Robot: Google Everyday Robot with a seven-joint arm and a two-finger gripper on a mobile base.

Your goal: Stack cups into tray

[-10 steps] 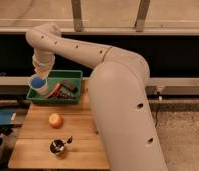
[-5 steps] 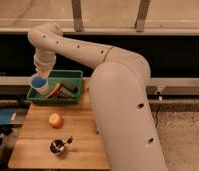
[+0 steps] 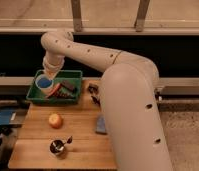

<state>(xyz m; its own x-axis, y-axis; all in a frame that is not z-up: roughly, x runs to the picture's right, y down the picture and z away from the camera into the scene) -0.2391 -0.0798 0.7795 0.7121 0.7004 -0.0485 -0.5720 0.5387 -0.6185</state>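
My gripper [image 3: 47, 76] is at the end of the big white arm that reaches from the lower right to the upper left. It is shut on the light-blue cup [image 3: 44, 84] and holds it upright over the left end of the green tray [image 3: 73, 98]. The cup's open mouth faces up, with a pale rim. I cannot tell whether its base touches the tray floor. The white cup is not in view as a separate thing. The gripper's fingers are mostly hidden behind the wrist and the cup.
An orange-red item [image 3: 55, 90] and a dark item [image 3: 68, 87] lie in the tray. On the wooden table [image 3: 83, 147] are an orange round object [image 3: 55, 120], a metal cup with a utensil [image 3: 57, 146], a blue flat item [image 3: 100, 125] and small dark objects [image 3: 93, 91].
The gripper and the blue cup have shifted slightly right, further over the tray. Nothing else has moved.
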